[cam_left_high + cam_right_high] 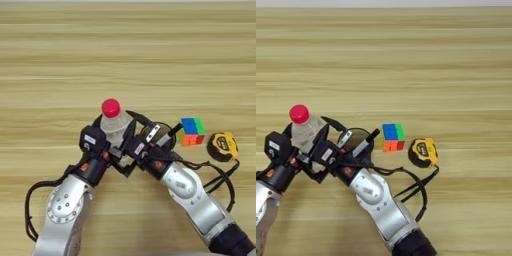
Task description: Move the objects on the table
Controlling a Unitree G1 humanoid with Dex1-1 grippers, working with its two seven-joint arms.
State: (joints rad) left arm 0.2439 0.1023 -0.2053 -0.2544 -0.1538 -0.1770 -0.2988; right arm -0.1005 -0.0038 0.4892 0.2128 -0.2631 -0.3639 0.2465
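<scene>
Both arms are raised from the bottom edge and angled inward, meeting at the small clear plastic bottle with red cap [112, 121], which is held upright in the air above the wooden table [125, 55].

Left gripper [111, 145] is placed at the bottle's lower body, black fingers appear closed around it from the left side. Silver forearm is seen running down to the lower-left corner, cable looped beside it.

Right gripper [137, 131] is set against the bottle's right side, one finger arched above the body; it is open, not clamped. Right forearm is angled down to the lower right.

Black mesh cup [356, 137] is sited just behind the right wrist, white pen with black tip [365, 142] leaning across it. Multicoloured cube [192, 131] is seen to the right, yellow-black tape measure [223, 146] just beside it, strap trailing downward.
</scene>
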